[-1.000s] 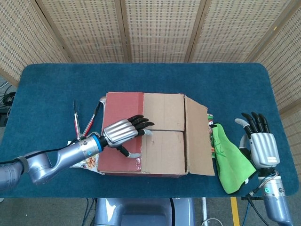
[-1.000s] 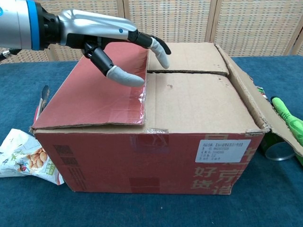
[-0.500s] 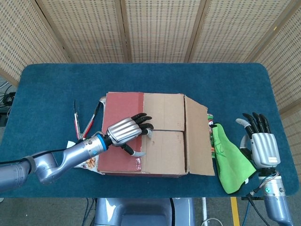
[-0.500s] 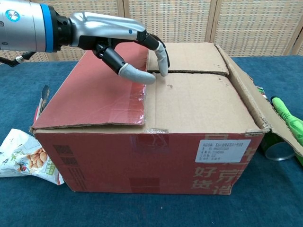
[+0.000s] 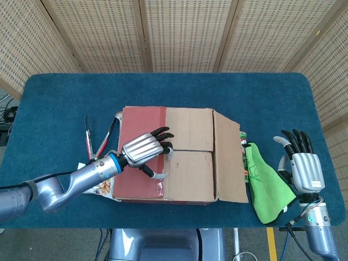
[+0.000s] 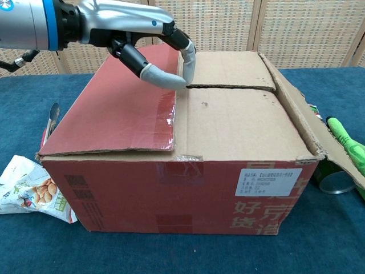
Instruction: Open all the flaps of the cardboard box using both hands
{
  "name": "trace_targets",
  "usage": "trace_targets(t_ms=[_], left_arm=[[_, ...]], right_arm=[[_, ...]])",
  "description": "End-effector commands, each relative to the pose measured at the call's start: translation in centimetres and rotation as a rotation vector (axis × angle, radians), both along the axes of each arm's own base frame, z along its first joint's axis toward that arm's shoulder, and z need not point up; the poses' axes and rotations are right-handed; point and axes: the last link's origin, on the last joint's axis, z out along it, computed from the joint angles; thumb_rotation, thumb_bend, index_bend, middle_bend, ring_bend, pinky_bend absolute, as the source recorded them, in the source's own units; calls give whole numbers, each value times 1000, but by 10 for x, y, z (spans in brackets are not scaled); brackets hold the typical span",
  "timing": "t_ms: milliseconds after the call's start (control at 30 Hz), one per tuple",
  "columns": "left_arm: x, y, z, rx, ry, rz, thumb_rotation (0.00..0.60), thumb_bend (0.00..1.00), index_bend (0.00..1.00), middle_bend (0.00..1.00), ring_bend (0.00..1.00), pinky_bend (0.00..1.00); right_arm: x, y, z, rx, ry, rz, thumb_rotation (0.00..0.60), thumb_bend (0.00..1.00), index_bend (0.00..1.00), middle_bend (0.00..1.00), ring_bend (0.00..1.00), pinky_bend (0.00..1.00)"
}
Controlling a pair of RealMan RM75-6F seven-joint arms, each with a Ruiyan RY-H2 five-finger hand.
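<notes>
The cardboard box (image 5: 187, 157) stands in the middle of the blue table (image 5: 65, 98). Its red left flap (image 5: 142, 136) lies flat over two brown inner flaps (image 6: 239, 117). The right flap (image 5: 228, 160) slopes down and outward. My left hand (image 5: 144, 149) hovers over the red flap's free edge. Its fingertips (image 6: 187, 61) bend down to the seam between the brown flaps, and the thumb (image 6: 162, 79) sits at the red edge. It grips nothing. Off to the right of the box my right hand (image 5: 302, 163) is held open, fingers spread, apart from everything.
A green glove (image 5: 266, 185) lies against the box's right side, with a can (image 6: 335, 181) beside it. Metal tongs (image 5: 95, 138) and a snack bag (image 6: 25, 191) lie on the table left of the box. Woven screens stand behind the table.
My left hand has hardly moved, but its fingers have curled down onto the red flap's edge at the seam. The right hand has barely moved.
</notes>
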Motion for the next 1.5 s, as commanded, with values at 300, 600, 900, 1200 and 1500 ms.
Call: trace_targets(t_ms=[300, 600, 900, 1200, 1500], left_arm=[[0, 5, -3, 36, 37, -11, 245, 249, 424, 341, 108, 0], [2, 7, -8, 52, 59, -15, 242, 249, 485, 342, 112, 0], [3, 8, -1, 93, 73, -32, 242, 248, 583, 414, 182, 0], [4, 7, 8, 131, 79, -47, 240, 248, 619, 420, 187, 0], [3, 2, 31, 195, 45, -66, 239, 246, 619, 421, 189, 0]], right_arm=[[-2, 1, 2, -7, -6, -4, 600, 852, 221, 139, 0, 0], [-5, 4, 3, -12, -12, -15, 600, 852, 221, 139, 0, 0], [-5, 4, 2, -12, -15, -13, 600, 854, 221, 139, 0, 0], [-6, 4, 3, -15, -18, -15, 600, 853, 221, 139, 0, 0], [-5, 3, 4, -18, -20, -12, 600, 853, 221, 139, 0, 0]])
